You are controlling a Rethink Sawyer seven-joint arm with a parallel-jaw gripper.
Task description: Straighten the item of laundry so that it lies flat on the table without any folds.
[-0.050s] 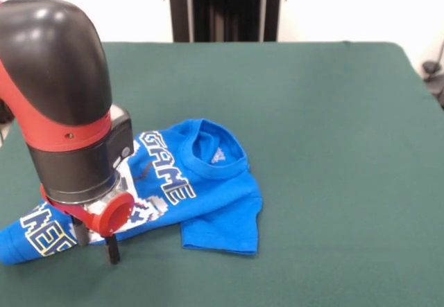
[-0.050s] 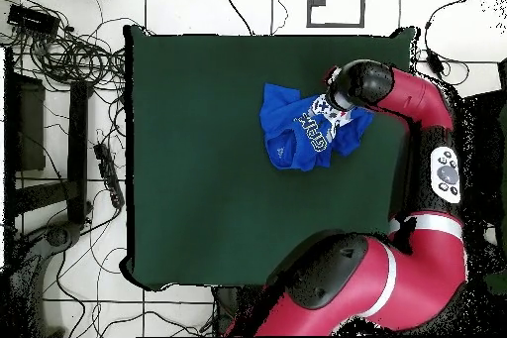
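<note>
1. Nearest the front camera, the end effector (image 1: 97, 241) is down at the shirt's near edge – two dark fingers (image 1: 112, 249) reach to the table (image 1: 333, 113) level, one at the hem, one just off the cloth. They look parted, and no fabric is pinched between them.
2. The T-shirt (image 1: 208, 196) lies in the near-left part of the table in the front view, print up. In the overhead view it sits toward the right edge of the table (image 2: 198, 175), under the arm's wrist.
3. Progress – we judge it partly done at best. The body is skewed and bunched, lettering runs at a slant, and the hem end at the far left of the front view looks crumpled.
4. The sleeve (image 1: 222, 234) on the near right lies spread out flat, away from the body; it makes a square flap. That sleeve is already open.
5. The collar (image 1: 218, 151) area further back reads fairly flat, label visible inside the neck.
6. Left to do, as we see it: pull the hem end out, square up the body.
7. Arm pose: wrist vertical over the shirt's hem half, tool pointing straight down. The black elbow housing and red link rise up and left of it in the front view.
8. Overhead, the arm (image 2: 426, 106) curls from the base at the bottom, up along the table's right side, then hooks in over the T-shirt (image 2: 287, 131).
</note>
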